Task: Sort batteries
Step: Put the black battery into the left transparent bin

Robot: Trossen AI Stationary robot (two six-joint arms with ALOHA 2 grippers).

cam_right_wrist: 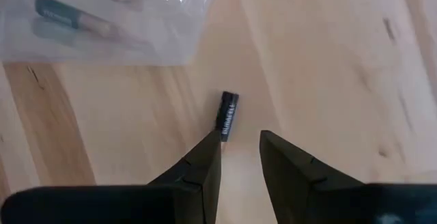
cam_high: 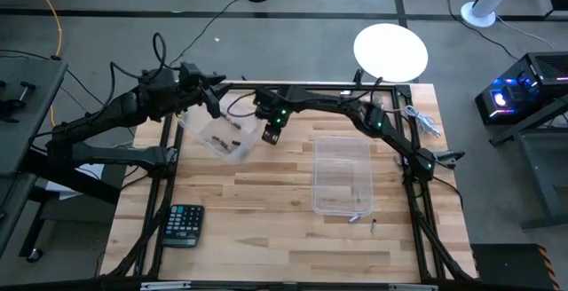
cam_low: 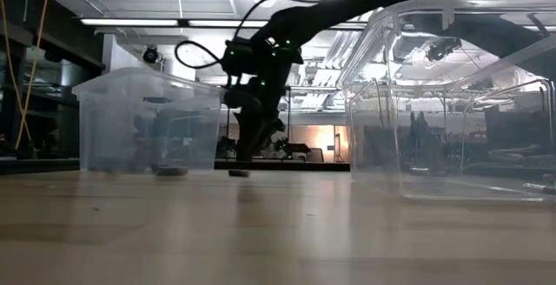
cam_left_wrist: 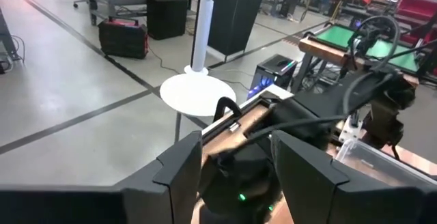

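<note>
Right wrist view showed the right gripper (cam_right_wrist: 240,149) with its jaws slightly spread and nothing pinched between them, just above the wooden table (cam_right_wrist: 328,67). A black battery (cam_right_wrist: 227,115) lay on the wood right at the tip of one finger (cam_right_wrist: 205,157), outside the clear bin (cam_right_wrist: 102,19). Beyond it, inside that bin, lay more batteries (cam_right_wrist: 68,16), one dark with a copper end.

From above, the right gripper (cam_high: 271,134) hung just beside the smaller clear bin (cam_high: 216,136), which held several dark batteries (cam_high: 226,140). The left gripper (cam_high: 211,96) was raised over the table's back edge behind that bin, jaws spread and holding nothing. A larger clear bin (cam_high: 342,176) stood to the right, with two loose batteries (cam_high: 362,223) near its front. A black calculator (cam_high: 185,224) lay near the front left.
</note>
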